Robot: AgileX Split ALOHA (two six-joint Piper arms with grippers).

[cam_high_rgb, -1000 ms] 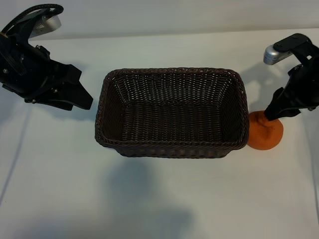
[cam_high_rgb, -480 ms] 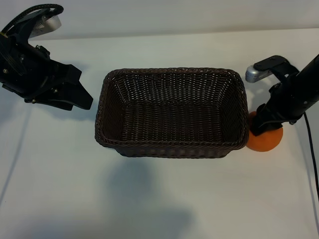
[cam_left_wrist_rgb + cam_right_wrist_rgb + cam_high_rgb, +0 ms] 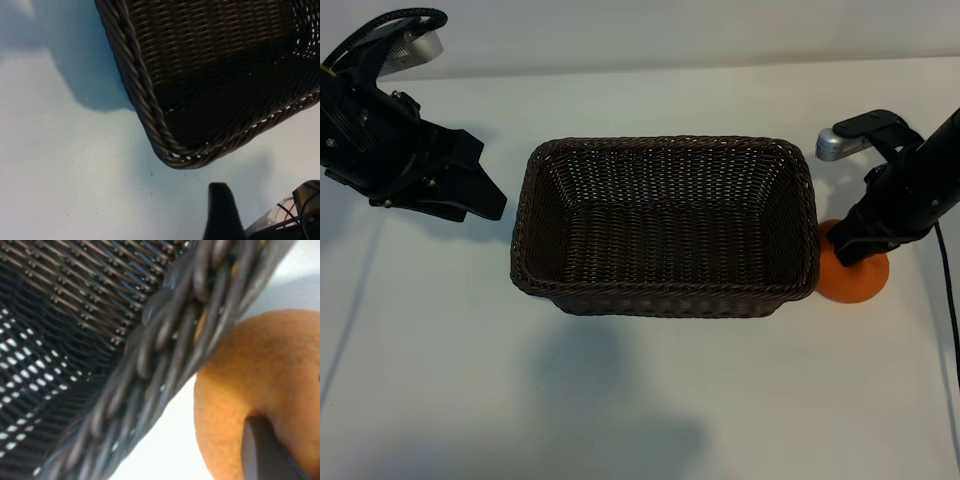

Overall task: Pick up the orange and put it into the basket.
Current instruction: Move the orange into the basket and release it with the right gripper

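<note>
The orange (image 3: 855,280) sits on the desk (image 3: 640,400) hard against the basket (image 3: 665,150) at its right end, near the front corner; in the right wrist view its skin presses the braided rim. The right hand (image 3: 848,252) is down on top of the fruit, one dark finger (image 3: 262,450) lying on its skin, but whether it is clenched on the orange I cannot tell. The orange looks light, firm and round, with dimpled matte skin that should give fair grip, though a round fruit can roll or squirt out of a shallow pinch. Best taken by the narrow raised knob on its top, fingers clear of the wicker wall. The basket beyond holds nothing. Farthest off, the left hand (image 3: 485,200) is parked released, well apart from the basket's left end.
</note>
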